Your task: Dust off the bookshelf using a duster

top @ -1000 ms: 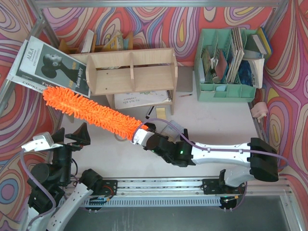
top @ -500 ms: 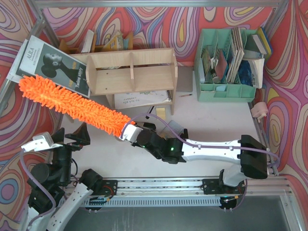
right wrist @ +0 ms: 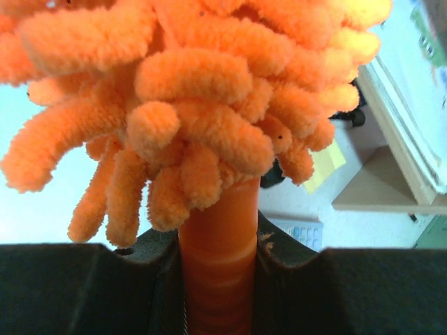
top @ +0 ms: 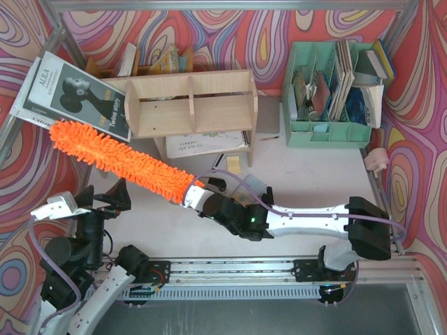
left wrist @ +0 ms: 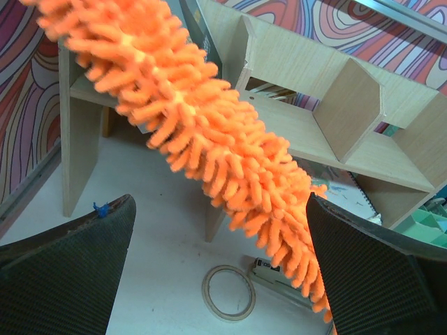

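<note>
Right gripper clamped tight on thin handle of long orange fluffy chenille duster. Left gripper gaped wide, empty. Duster head slanted front-left of wide light plywood two-tier bookshelf, apparently off its boards. Step needed: lift head, swing right onto top board, sweep lengthwise, light pressure.

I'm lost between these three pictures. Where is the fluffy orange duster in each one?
Top external: the duster slants from upper left to centre.
Left wrist: the duster crosses diagonally, top left to bottom right.
Right wrist: the duster fills the upper half, handle at bottom centre.
Shared landmark: the bookshelf, plain in the top and left wrist views.
</note>
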Controlling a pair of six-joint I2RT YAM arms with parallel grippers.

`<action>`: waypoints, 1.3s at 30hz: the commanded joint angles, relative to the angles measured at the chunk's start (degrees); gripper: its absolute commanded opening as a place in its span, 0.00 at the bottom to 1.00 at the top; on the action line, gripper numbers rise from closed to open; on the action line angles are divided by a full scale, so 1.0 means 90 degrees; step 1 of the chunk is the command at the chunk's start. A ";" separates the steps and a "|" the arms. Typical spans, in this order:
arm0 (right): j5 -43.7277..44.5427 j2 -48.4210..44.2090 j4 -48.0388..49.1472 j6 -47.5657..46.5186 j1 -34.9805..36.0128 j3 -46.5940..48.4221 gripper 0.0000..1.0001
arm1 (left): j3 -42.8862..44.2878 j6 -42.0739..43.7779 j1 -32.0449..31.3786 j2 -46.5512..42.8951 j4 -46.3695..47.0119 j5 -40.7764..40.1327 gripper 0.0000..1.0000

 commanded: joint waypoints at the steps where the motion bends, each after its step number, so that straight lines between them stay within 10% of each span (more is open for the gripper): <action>1: 0.0314 -0.0490 -0.0170 0.0545 0.0052 -0.0227 0.00 | -0.0052 -0.0037 0.0034 -0.0095 -0.0049 -0.0094 0.98; 23: -0.0166 0.0998 0.0843 -0.0407 0.0122 0.1436 0.00 | -0.0042 -0.0044 0.0034 -0.0098 -0.0066 -0.0130 0.98; 39: 0.0481 -0.0256 -0.0344 0.0969 0.0122 -0.0358 0.00 | -0.0052 -0.0052 0.0034 -0.0099 -0.0064 -0.0127 0.98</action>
